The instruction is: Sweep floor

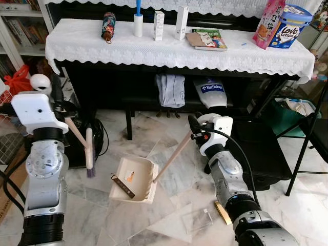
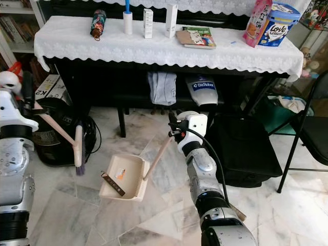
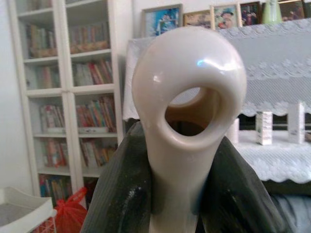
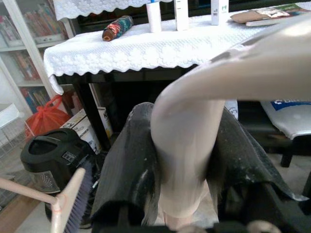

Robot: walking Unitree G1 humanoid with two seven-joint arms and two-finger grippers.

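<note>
We are looking down at a pale marble floor (image 1: 169,215) in front of a black piano draped in a white lace cloth (image 1: 179,51). Our left gripper (image 3: 182,194) is clenching the cream handle of a small broom (image 1: 88,148); the handle's looped end is poking out between the two black fingers (image 3: 121,194). The broom is hanging off the floor at our left, its cream head upright with purple bristles at the lower tip.

Our right gripper (image 4: 184,170) is clamping the long cream handle of the dustpan (image 1: 134,179), fingers (image 4: 129,165) pressed to either side of it. The dustpan is resting on the tiles between our arms, its handle slanting up to the right gripper. It is cream, with a comb edge on one side, and it is carrying a dark brown strip (image 1: 123,186) and a small white scrap with orange on it (image 1: 129,177).

A clear plastic piece (image 1: 197,220) is lying on the tiles beside our right arm, with a thin gold strip (image 1: 223,212) just next to it. A black appliance (image 4: 53,155) with cords is sitting behind the broom, a black case (image 1: 256,154) is standing to the right, and a folding chair (image 1: 312,133) is crowding the far right. On the cloth we are seeing a folded umbrella (image 1: 108,26), two white boxes (image 1: 169,23), a book (image 1: 207,39) and a blue tub (image 1: 289,25).
</note>
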